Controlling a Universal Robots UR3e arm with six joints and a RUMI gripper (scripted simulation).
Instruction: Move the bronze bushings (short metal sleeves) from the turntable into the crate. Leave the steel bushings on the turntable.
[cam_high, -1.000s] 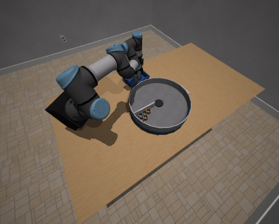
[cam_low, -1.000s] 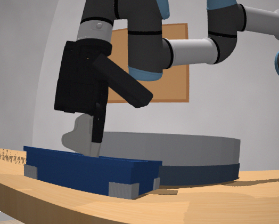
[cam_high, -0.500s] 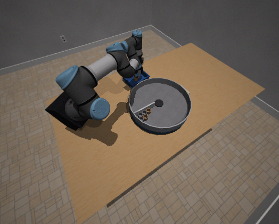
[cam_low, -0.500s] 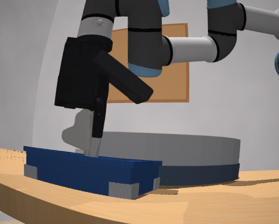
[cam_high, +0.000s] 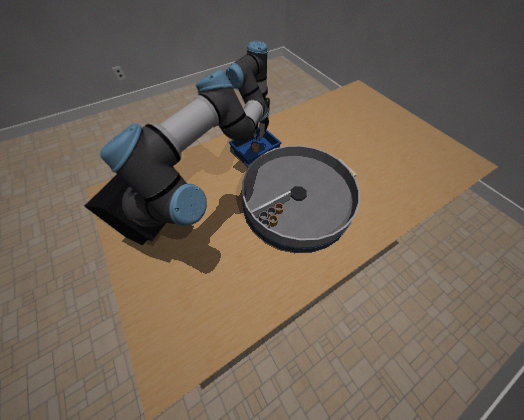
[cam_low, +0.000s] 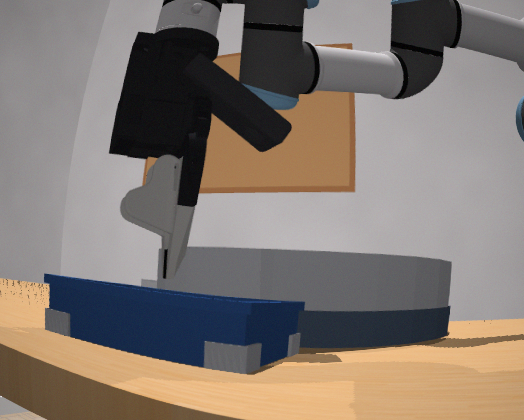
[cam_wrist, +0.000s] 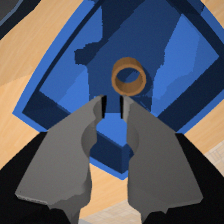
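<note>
Exterior view puts the blue crate (cam_high: 242, 156) (cam_low: 150, 315) (cam_wrist: 175, 65) nearest me, gray pieces on its corners, sitting on the wooden table (cam_high: 200, 320) (cam_low: 375, 385). Just past its near wall, the gripper (cam_high: 261, 137) (cam_low: 167, 277) (cam_wrist: 113, 97) points down, fingertips visible above that wall's rim. Its jaws are drawn nearly together, with a slim gap and nothing clasped between them.

From the wrist camera I can see a bronze bushing (cam_high: 255, 147) (cam_wrist: 120, 64) inside the crate, below the fingertips and out of their grasp. It sits ahead of the gap, offset toward the finger on the picture's right, its round opening showing. The near crate wall hides it in the exterior view.

Beyond the crate stands the gray-walled turntable (cam_high: 300, 243) (cam_low: 325, 280), with its dark hub (cam_high: 298, 193) in the middle. From above, two more bronze bushings (cam_high: 279, 212) lie in it, clustered with three steel bushings (cam_high: 259, 215) beside the pale divider (cam_high: 270, 201), well apart from the jaws. The arm (cam_high: 192, 122) (cam_low: 360, 70) reaches over the table to the crate. Farthest off, a tan board (cam_low: 280, 165) hangs on the light wall.
</note>
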